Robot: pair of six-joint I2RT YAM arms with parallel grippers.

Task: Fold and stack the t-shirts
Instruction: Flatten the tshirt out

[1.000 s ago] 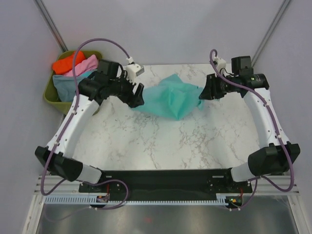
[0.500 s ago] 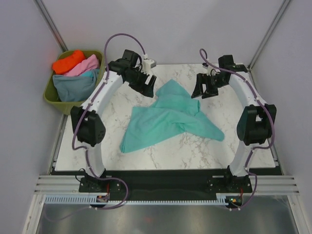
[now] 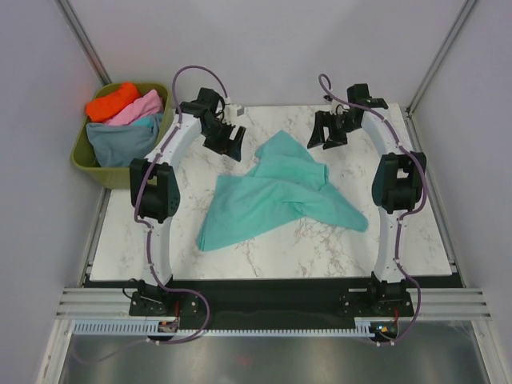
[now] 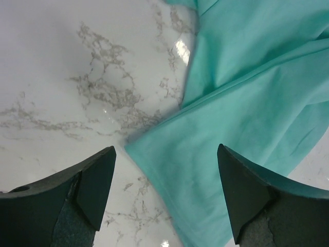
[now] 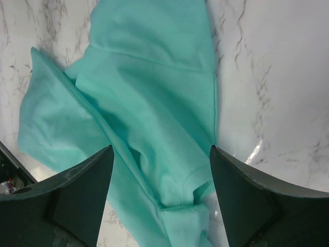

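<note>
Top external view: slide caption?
Left gripper and right gripper, both open, hover at the far end of a crumpled teal-green cloth t-shirt on the marble table.

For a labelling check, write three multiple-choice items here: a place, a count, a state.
1. The left claw and right claw are: A both shut on cloth; B both open, holding nothing; C one open, one shut.
2. The teal-green t-shirt lies: A on the marble table; B over the table's near edge; C on the floor.
3. Shirts on the table: A four; B two; C one.
Key: 1 B, the wrist views show them spread with nothing between; 2 A, marble shows all round it; 3 C, only the teal-green one lies there.
</note>
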